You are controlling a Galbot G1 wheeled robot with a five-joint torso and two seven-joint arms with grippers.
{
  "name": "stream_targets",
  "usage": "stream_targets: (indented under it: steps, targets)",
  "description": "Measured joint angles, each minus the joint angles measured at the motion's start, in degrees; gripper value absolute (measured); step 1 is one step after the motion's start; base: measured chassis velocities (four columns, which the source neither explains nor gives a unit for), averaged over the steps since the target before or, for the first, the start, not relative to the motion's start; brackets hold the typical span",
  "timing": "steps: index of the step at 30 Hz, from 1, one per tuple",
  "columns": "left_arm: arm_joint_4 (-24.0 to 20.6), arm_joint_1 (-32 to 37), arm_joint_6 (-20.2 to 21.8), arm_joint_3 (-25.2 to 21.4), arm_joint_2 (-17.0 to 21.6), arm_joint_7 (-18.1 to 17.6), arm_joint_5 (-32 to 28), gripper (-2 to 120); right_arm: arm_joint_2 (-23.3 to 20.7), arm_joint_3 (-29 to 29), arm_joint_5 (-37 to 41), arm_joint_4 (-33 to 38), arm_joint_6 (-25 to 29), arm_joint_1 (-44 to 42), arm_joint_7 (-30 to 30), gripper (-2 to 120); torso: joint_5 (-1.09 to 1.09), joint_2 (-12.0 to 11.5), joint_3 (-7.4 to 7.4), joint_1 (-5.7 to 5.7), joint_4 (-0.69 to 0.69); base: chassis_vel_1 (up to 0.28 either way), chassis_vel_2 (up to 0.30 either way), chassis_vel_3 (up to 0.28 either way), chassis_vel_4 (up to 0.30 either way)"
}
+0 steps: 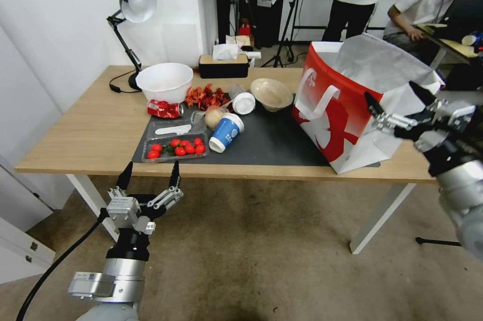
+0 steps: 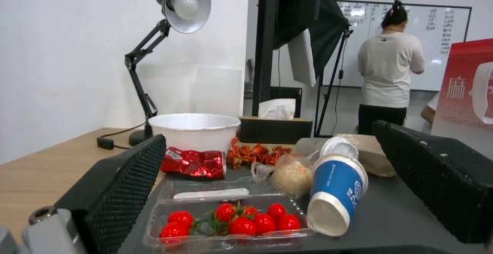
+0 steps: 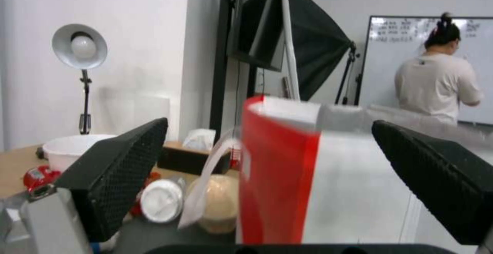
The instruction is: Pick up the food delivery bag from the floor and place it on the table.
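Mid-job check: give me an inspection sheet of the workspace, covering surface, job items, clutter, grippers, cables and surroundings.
Surface: table, grey mat.
Job's things: food delivery bag upright on the table's right part, partly on the mat.
Clutter: white bowl, tomato tray, tipped blue cup, tissue box, lamp.
Grippers: left gripper open, low before the table edge; right gripper open beside the bag.
Cables: lamp cord on the table.
Surroundings: floor.

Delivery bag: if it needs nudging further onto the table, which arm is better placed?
Right, probably. The right gripper is open at the food delivery bag's near corner, which sits at the table edge. The left gripper is open below the table's front edge, by the tomato tray.
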Motion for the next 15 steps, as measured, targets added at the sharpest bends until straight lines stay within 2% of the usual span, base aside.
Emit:
stream_targets:
  steps: [5,6,7,10,15]
  targets:
    - [0.7,-0.1,0.0,0.0,-0.2,0.2,0.1,100,5.6,-1.6,-5.7,1.5,3.0,-6.4,1.4,100,0.01,0.0,0.0,0.0,-0.02,0.0,0.0,0.0,0.0]
    - [1.0,-0.1,-0.1,0.1,-0.3,0.4,0.3,100,8.3,-2.5,-7.3,1.5,3.9,-8.4,1.7,100,0.01,0.0,0.0,0.0,-0.02,0.0,0.0,0.0,0.0]
    - [1.0,-0.1,-0.1,0.1,-0.3,0.4,0.3,100,8.3,-2.5,-7.3,1.5,3.9,-8.4,1.7,100,0.01,0.0,0.0,0.0,-0.02,0.0,0.0,0.0,0.0]
    - [2.1,-0.2,-0.8,0.6,-0.6,1.1,0.7,100,13.8,-5.3,-9.8,-0.3,7.4,-11.0,0.8,100,0.02,0.0,0.0,0.0,-0.02,0.0,0.0,0.0,0.0]
    - [3.0,0.0,-1.7,0.7,-0.6,1.6,1.0,100,17.9,-8.1,-13.2,-3.5,11.2,-11.8,-0.1,100,0.01,0.0,0.0,0.0,-0.02,0.0,0.0,0.0,0.0]
